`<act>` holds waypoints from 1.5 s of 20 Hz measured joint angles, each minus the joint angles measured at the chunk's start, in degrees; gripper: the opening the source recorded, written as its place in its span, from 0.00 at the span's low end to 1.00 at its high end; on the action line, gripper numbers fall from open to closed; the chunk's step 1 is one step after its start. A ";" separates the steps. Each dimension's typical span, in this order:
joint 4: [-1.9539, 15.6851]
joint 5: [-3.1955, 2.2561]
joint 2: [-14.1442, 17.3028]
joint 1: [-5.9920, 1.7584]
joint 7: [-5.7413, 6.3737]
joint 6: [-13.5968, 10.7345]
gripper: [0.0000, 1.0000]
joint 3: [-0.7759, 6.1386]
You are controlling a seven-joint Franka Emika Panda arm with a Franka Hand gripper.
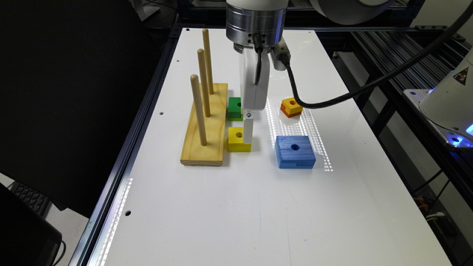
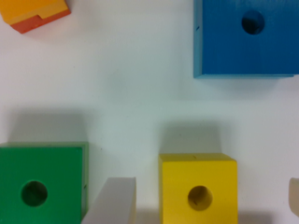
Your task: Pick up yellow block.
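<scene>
White and glossy, the counter [image 1: 236, 207] sits in a dark metal frame and carries a small set of painted wooden pieces. A peg board [image 1: 207, 125] with three upright dowels lies toward the exterior view's left. Just beside its edge sit the green block [image 1: 234, 108] and, nearer the camera, the yellow block [image 1: 237, 140], which looks to be touching or almost touching the board. The blue block [image 1: 295, 151] and an orange-yellow block [image 1: 291, 107] lie apart toward the exterior view's right. The spread looks like a sorting layout, each piece with its hole up for a dowel.

The arm hangs straight down so the tool [image 1: 248, 129] meets the yellow block from above. In the wrist view the tool [image 2: 212, 200] is spread wide: one finger [image 2: 114, 200] stands in the gap between the green block [image 2: 42, 184] and the yellow block [image 2: 198, 186], and the other finger [image 2: 294, 196] shows at the frame's edge on the far side. They bracket the yellow block without touching it, and nothing is held. Judging by this, the fingers need to close next; the finger beside the green block has little room.
</scene>
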 joint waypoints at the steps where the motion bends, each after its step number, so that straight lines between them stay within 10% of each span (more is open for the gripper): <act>1: 0.03 0.00 0.00 0.00 0.00 0.00 1.00 0.00; 30: 3.53 -0.89 5.65 -0.08 0.00 3.54 1.00 -0.65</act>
